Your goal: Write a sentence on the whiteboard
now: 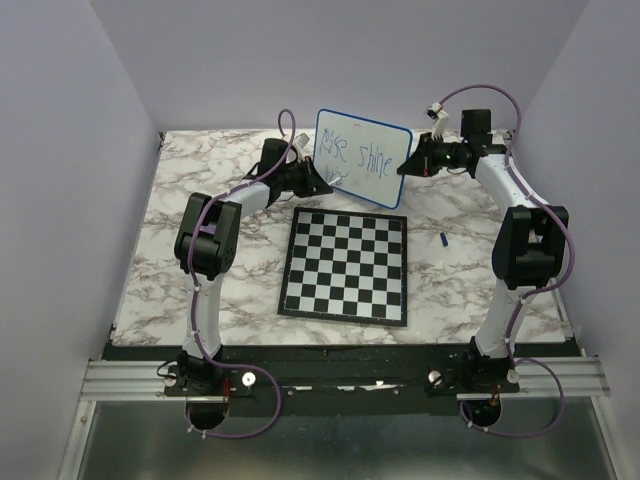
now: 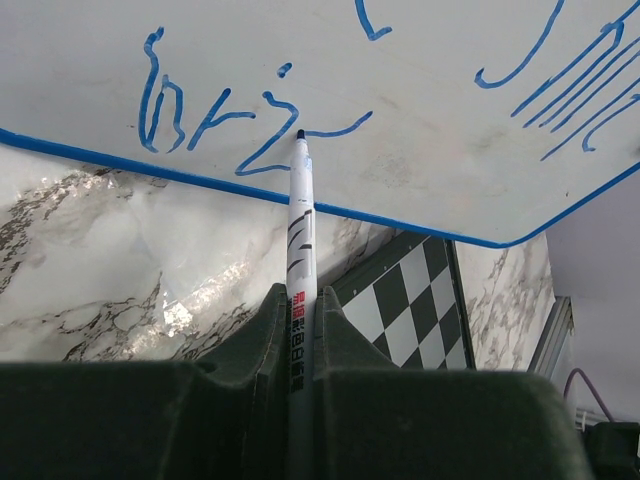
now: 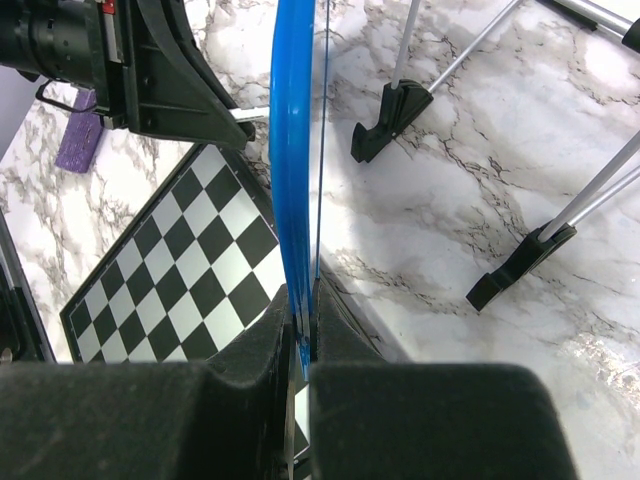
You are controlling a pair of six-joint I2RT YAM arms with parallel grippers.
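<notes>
Finds left gripper (image 2: 300, 312) clamped on marker (image 2: 301, 225), right gripper (image 3: 303, 322) clamped on rim of whiteboard (image 3: 292, 150); notes chessboard (image 1: 345, 265) flat on desk (image 1: 195, 200) nearby.

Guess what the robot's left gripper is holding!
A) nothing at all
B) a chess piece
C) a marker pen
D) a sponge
C: the left gripper is shut on a white marker pen, and the pen's tip is on the whiteboard.
</notes>
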